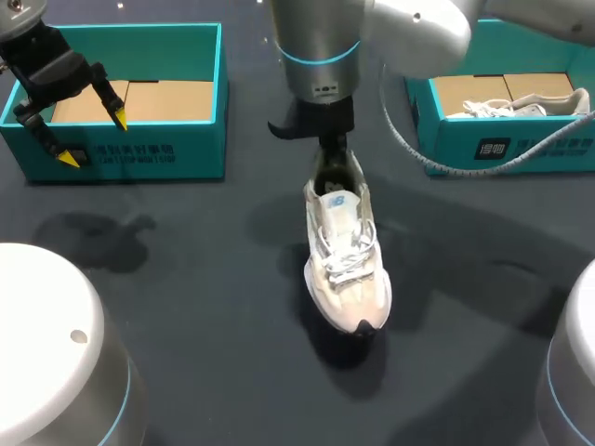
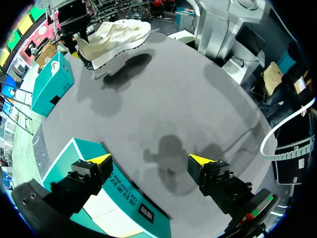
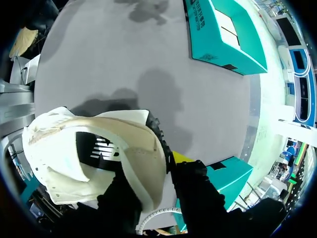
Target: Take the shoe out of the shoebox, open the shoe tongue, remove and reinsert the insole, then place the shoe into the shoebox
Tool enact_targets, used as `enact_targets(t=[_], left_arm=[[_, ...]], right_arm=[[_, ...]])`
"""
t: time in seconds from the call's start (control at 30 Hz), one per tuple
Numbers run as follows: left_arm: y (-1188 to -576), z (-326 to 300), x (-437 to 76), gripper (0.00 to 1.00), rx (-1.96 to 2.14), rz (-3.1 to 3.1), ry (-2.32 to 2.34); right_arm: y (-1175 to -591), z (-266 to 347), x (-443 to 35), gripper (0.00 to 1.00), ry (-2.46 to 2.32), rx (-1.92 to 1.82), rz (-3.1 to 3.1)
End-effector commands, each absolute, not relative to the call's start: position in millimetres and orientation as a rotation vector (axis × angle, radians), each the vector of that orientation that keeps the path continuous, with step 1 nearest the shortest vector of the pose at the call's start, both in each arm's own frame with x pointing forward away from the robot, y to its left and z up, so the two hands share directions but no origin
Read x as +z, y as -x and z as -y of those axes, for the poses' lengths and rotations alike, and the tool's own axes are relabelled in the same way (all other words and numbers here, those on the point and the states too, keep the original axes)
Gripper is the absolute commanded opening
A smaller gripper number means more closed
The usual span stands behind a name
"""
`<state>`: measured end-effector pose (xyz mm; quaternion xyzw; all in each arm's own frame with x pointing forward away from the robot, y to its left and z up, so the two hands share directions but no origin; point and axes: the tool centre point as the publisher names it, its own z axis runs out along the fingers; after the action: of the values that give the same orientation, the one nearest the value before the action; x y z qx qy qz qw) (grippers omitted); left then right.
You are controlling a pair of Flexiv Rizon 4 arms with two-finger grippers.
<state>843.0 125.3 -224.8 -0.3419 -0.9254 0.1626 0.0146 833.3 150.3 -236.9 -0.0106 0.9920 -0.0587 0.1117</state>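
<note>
1. The cream-white lace-up sneaker (image 1: 346, 260) hangs over the middle of the dark worktop (image 1: 186, 279), with its toe toward the near edge.
2. The right gripper (image 3: 153, 173) is clamped on the sneaker's heel collar, one finger inside and one outside.
3. The left gripper (image 1: 93, 137) hovers with its fingers spread apart over the teal cardboard shoebox (image 1: 139, 153) at the far left corner.
4. A second teal shoebox (image 1: 521, 149) at the far right corner holds another pale sneaker (image 1: 521, 102).

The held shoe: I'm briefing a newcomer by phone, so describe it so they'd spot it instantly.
On the dark table, look between the left shoebox and the right shoebox, both teal. There the jaws of the right arm clamp the heel of a cream sneaker. The other shoe lies inside the right shoebox; this one is held outside both.
</note>
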Motion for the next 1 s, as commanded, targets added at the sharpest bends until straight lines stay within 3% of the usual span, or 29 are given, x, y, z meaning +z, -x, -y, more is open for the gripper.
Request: enact_targets(t=[0.03,0.57,1.0], left_arm=[[-843,-126,-224,1.00,0.502,2.880,1.064],[-843,-126,-224,1.00,0.502,2.880,1.064],[-843,-126,-224,1.00,0.502,2.880,1.064]], right_arm=[[-831,-126,-194,0.00,0.028,-0.123,-2.914],[-831,-118,-188,0.00,-0.008,-0.113,-2.927],[-868,-38,-122,0.00,-0.132,-0.143,-2.862]])
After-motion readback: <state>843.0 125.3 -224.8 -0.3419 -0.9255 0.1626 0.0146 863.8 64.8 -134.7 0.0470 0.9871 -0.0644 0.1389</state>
